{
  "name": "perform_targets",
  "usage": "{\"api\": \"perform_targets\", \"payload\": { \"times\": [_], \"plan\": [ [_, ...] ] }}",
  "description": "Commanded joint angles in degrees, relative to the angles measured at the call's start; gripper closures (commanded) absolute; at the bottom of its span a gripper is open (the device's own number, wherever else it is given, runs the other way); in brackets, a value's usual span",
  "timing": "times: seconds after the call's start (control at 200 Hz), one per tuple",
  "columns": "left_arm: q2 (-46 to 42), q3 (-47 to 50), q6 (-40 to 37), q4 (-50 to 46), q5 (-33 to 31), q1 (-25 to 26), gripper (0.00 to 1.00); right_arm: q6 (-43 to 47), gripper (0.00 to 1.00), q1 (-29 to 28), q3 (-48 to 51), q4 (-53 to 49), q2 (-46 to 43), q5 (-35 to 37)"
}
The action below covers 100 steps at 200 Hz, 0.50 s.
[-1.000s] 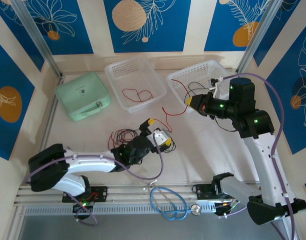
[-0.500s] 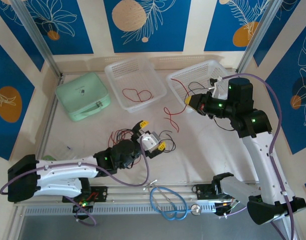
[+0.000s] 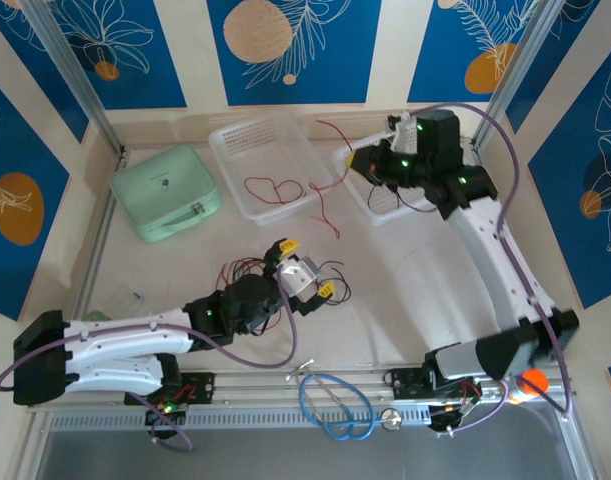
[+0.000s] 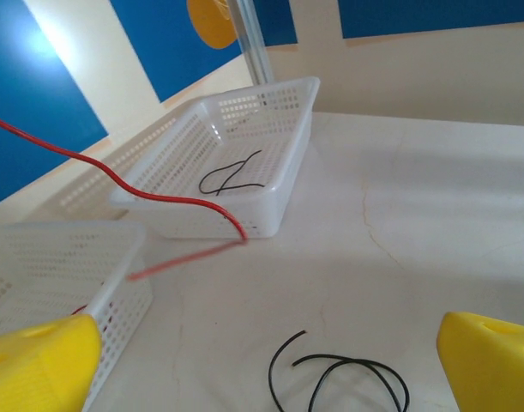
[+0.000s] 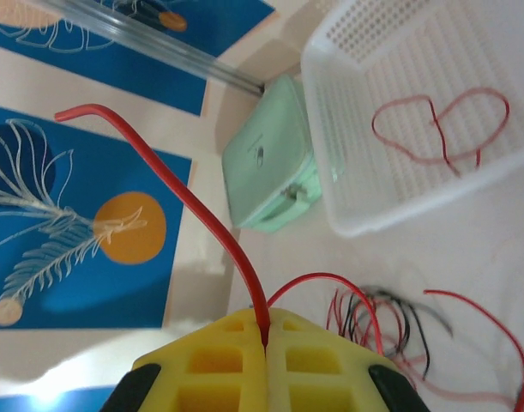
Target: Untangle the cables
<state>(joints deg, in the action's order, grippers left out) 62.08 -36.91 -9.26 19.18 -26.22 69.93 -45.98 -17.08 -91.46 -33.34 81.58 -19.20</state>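
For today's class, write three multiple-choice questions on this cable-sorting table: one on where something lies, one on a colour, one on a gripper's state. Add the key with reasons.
1. Where does the green case lie?
A) left of the middle basket
B) inside a basket
C) on the front rail

2. What colour is the cable pinched by the right gripper?
A) black
B) blue
C) red

3. How does the left gripper stand?
A) shut on a wire
B) open, holding nothing
C) shut and empty

Key:
1 A, the case sits on the table to that basket's left.
2 C, a red wire runs out from between its closed jaws.
3 B, its jaws stand wide apart and grip nothing.
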Motion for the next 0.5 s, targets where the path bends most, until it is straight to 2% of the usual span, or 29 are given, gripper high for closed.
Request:
{"api": "perform_targets", "payload": {
  "times": [0.0,0.145,0.35,0.495],
  "plan": [
    [-4.31,0.08,4.17,-8.34,-4.19,0.38,0.0,3.54,1.0,-0.96,-6.36,3.95,8.06,2.79],
    [-7.53,-0.02,7.41,-15.57,-5.91,0.36,0.0,5.44,1.0,-2.2,-18.53,2.68,21.58,2.73],
    [-8.76,0.19,10.49,-18.66,-6.21,0.38,0.0,8.36,1.0,-3.72,-38.42,-3.82,41.14,4.61],
    [-7.9,-0.66,11.97,-20.26,-5.23,0.38,0.0,10.28,1.0,-5.17,-60.15,-13.23,58.73,4.88]
  ]
}}
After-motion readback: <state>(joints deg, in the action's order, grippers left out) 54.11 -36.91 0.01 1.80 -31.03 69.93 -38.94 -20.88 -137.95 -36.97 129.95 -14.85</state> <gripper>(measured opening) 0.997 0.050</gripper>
